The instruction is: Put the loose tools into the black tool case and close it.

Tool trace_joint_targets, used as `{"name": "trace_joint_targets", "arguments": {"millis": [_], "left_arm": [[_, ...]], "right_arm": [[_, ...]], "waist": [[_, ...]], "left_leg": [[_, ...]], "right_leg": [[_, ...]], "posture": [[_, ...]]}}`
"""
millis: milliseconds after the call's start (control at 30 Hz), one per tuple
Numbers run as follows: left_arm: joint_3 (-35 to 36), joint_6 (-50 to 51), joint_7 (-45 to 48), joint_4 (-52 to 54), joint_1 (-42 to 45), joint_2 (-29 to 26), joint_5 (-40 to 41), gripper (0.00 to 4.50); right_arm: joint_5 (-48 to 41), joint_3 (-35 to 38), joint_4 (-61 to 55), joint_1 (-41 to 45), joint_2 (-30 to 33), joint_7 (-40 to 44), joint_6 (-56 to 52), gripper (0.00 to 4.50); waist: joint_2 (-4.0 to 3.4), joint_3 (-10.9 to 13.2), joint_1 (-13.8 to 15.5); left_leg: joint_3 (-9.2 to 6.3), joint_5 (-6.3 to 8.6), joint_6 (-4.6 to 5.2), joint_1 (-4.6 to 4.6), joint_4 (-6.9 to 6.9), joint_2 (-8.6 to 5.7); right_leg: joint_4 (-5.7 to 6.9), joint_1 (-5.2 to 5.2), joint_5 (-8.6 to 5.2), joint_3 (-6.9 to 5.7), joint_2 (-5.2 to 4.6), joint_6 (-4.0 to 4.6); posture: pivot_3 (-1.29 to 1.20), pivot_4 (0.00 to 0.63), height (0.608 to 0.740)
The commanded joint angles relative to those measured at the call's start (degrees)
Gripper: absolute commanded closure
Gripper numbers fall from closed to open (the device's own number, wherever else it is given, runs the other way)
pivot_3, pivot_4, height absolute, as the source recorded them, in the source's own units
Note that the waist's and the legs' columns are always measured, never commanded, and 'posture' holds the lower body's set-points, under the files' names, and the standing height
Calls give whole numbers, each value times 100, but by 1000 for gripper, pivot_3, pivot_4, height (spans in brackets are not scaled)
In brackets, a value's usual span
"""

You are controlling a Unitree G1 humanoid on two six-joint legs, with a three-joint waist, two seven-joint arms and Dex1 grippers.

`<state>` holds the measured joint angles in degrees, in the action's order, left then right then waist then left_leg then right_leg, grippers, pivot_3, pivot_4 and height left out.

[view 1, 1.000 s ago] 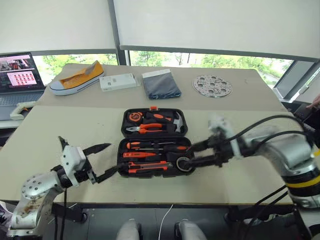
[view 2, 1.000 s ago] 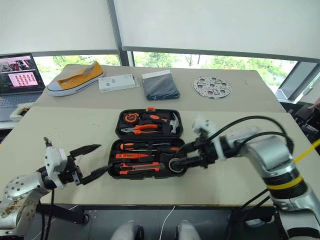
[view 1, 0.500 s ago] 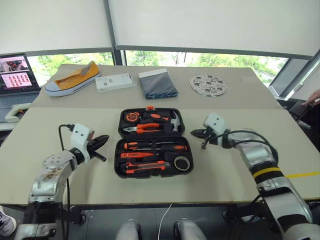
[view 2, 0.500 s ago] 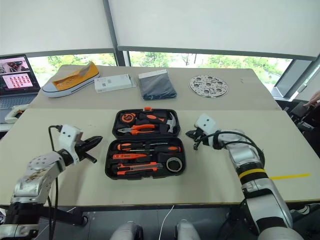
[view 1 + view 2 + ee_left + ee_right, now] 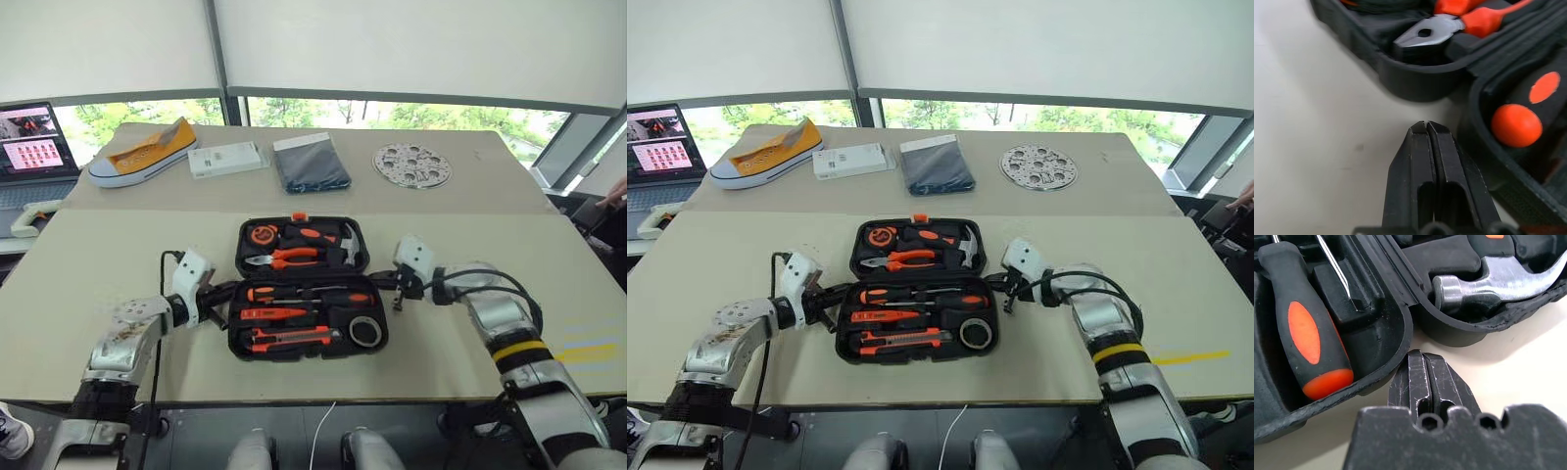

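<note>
Tools seem stowed in case (image 5: 308, 338); both grippers (image 5: 1426, 128) (image 5: 1422, 356) pinched empty at hinge notches; next we fold lid.

Open tool case (image 5: 306, 294) on table (image 5: 118, 255)

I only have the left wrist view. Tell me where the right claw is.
Observer: The right claw is shut, low at the right side of the black tool case, by the seam between its two halves.
Operator: Report what the near half holds.
Observer: Screwdrivers, a utility knife and a tape roll sit in its recesses.
Operator: Give me the lid's state.
Observer: Fully open, lying flat on the table.
</note>
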<state>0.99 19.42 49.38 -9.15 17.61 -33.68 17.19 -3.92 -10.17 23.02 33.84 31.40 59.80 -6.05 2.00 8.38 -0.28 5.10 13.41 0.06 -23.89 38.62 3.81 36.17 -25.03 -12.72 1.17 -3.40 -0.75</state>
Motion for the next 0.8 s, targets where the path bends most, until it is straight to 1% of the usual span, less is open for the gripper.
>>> {"name": "trace_joint_targets", "arguments": {"millis": [33,100,233,400,500,533,600,633,733,767,800], "left_arm": [[-387,-391,221,351,-91,171,-166,4404],[-415,-325,243,411,-159,229,-138,4404],[-370,-339,163,463,-248,334,-165,4404],[-311,-353,11,457,-326,414,-273,4404],[-175,-199,-59,554,-406,400,-196,4404],[-89,-128,-126,569,-422,361,-189,4019],[159,8,-259,551,-445,250,-146,3726],[288,103,-275,559,-470,176,-89,3361],[792,478,-225,595,-532,-99,274,2308],[1007,939,-253,672,-512,-216,524,2003],[1185,1459,-334,757,-458,-335,737,1608]], "right_arm": [[-299,104,-918,-470,35,73,-338,4500],[-402,262,-1394,-792,70,-80,-614,4500],[-541,515,-2064,-1170,36,-374,-1106,4500],[-648,695,-2289,-1431,-8,-560,-1343,4500],[-959,1022,-2339,-1517,-110,-709,-1607,4500],[-1063,1109,-2380,-1540,-90,-690,-1696,4500],[-1152,1241,-2430,-1575,9,-669,-1752,3911],[-1199,1287,-2453,-1597,93,-625,-1796,3667],[-1416,1541,-2473,-1583,309,-562,-1914,2675],[-1515,1644,-2517,-1531,379,-568,-2012,2352],[-1647,1728,-2568,-1453,446,-572,-2184,1992]], "waist": [[0,0,21],[-1,0,42],[-1,-1,77],[-1,-1,93],[-1,-1,95],[-1,-1,94],[-1,-1,91],[-1,-1,85],[-1,-1,43],[-1,-1,16],[-1,0,-3]], "left_leg": [[0,0,0,0,0,0],[0,0,0,2,1,-2],[1,0,0,4,7,-1],[-1,-1,-1,10,14,-2],[-3,-1,-1,13,16,-3],[-3,-1,-1,13,16,-3],[-4,-1,-1,12,16,-3],[-4,-1,-1,13,16,-2],[-6,-1,0,18,16,2],[-7,-1,-1,19,15,4],[-9,-2,-1,20,15,4]], "right_leg": [[0,0,0,0,0,0],[0,2,0,1,-1,0],[5,4,0,1,-1,0],[5,12,1,1,-1,-2],[5,16,1,1,-1,-3],[4,17,1,1,-1,-3],[4,18,2,1,-1,-4],[4,18,2,1,-1,-4],[7,18,2,1,4,-3],[8,18,2,1,6,-2],[10,17,2,1,8,-2]], "posture": [[0,150,740],[0,150,740],[0,150,740],[0,150,740],[0,150,740],[0,150,740],[0,150,740],[0,150,740],[0,150,740],[0,150,740],[0,150,740]]}}
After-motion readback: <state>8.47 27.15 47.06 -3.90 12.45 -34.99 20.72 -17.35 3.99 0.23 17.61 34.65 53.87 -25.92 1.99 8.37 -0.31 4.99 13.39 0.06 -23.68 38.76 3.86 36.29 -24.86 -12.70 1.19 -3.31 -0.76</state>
